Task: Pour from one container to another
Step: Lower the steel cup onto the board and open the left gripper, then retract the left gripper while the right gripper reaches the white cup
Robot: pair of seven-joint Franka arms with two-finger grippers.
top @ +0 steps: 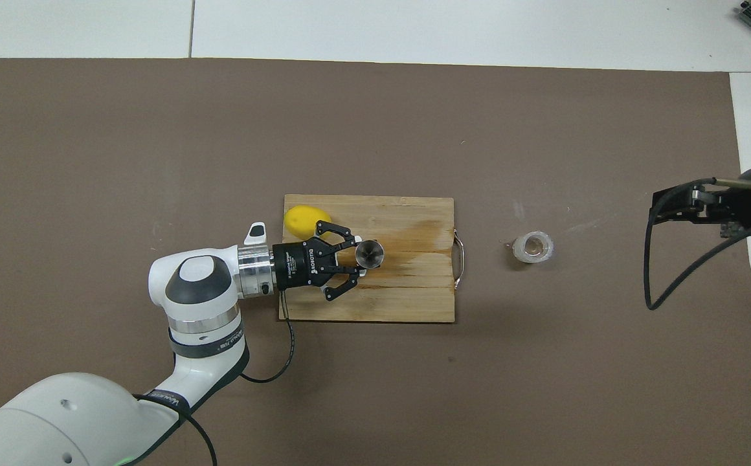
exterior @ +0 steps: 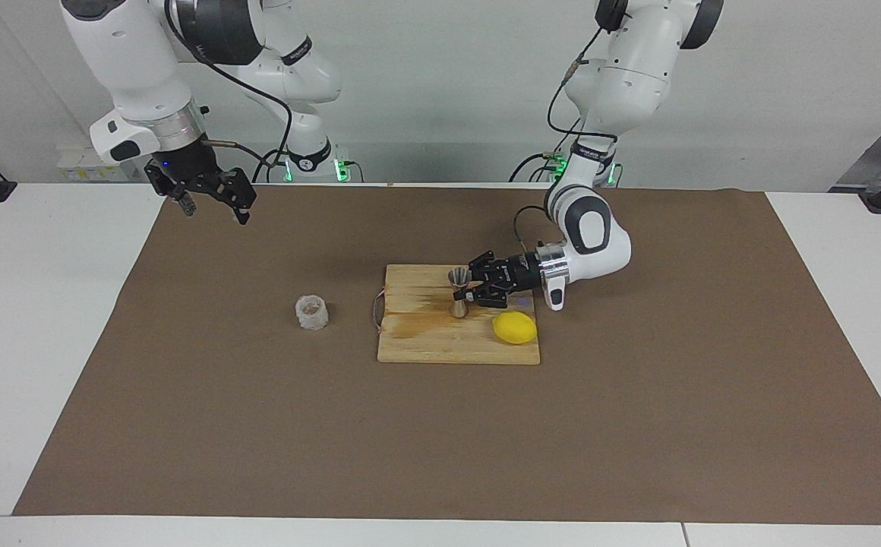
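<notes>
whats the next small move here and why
Probably let go of the jigger: the left gripper is shut on its waist while it stands upright on the cutting board. The cup sits apart on the mat; the right gripper waits, open.

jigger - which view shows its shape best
The facing view: the jigger stands upright on the cutting board, its hourglass profile in side view. The overhead view shows only its round open top.
</notes>
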